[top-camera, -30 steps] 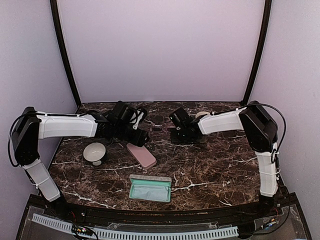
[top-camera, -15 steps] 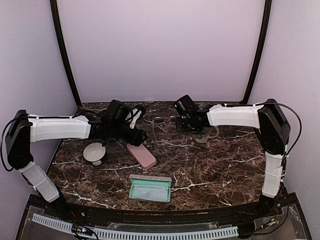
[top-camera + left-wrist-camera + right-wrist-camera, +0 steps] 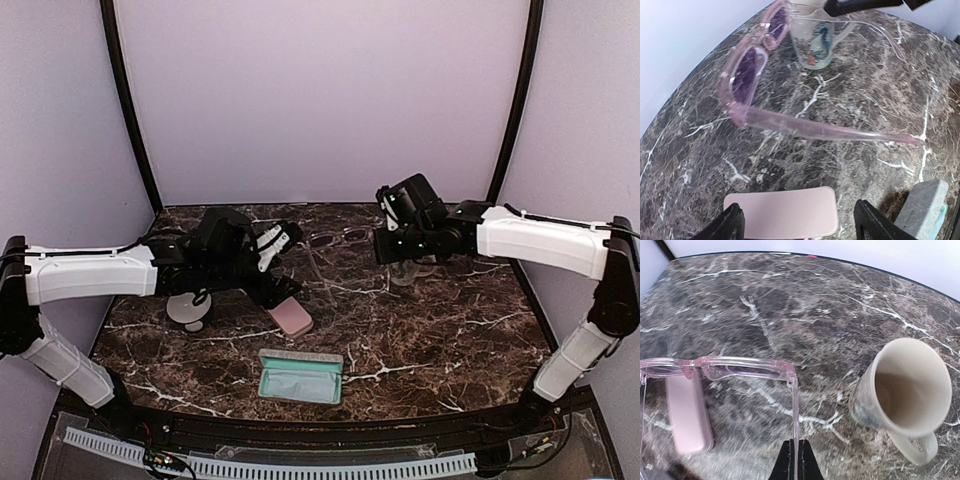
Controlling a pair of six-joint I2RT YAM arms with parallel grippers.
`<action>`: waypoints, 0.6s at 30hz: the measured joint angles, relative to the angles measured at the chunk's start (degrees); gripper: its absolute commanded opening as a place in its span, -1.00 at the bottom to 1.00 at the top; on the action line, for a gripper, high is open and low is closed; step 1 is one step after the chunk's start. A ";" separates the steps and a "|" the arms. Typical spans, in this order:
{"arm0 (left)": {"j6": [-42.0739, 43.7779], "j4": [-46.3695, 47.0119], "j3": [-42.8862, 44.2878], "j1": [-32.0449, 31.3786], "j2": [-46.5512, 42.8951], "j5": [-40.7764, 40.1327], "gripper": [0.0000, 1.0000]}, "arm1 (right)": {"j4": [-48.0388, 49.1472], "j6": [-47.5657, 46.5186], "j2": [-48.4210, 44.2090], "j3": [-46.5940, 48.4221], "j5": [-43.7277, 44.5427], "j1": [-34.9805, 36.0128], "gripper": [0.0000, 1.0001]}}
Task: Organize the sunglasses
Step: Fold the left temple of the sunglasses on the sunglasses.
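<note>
- This looks like a robot test booth in a lab. Plain pale lilac walls [image 3: 320,100] close in the back and both sides, and thin black curved poles [image 3: 130,110] stand at the corners.
- A white-and-black left robot arm [image 3: 90,275] and its right twin [image 3: 540,240] reach over a dark brown marble-patterned surface [image 3: 450,330].
- A white slotted strip [image 3: 300,467] runs along the front edge.
- Small household props sit on the surface, among them a white round bowl [image 3: 185,310] and a pale printed mug [image 3: 405,272].

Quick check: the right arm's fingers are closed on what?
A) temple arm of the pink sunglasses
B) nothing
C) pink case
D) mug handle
A: in the right wrist view the right fingers pinch one temple arm of the pink sunglasses; the mug and pink case sit apart.
</note>
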 measured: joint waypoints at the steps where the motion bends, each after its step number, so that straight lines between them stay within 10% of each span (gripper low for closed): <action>1: 1.86 0.09 0.07 -1.29 -0.04 -0.22 0.56 | -0.31 -0.63 -2.12 -1.05 -0.76 0.48 -1.00; 4: 5.95 -0.85 0.55 -4.11 0.90 -0.07 0.97 | -1.51 -1.75 -6.54 -2.78 -1.81 2.27 -1.00; 18: 10.32 -5.51 3.41 -4.61 2.45 1.20 0.98 | -3.10 -2.60 -10.91 -8.76 -1.75 8.26 -1.00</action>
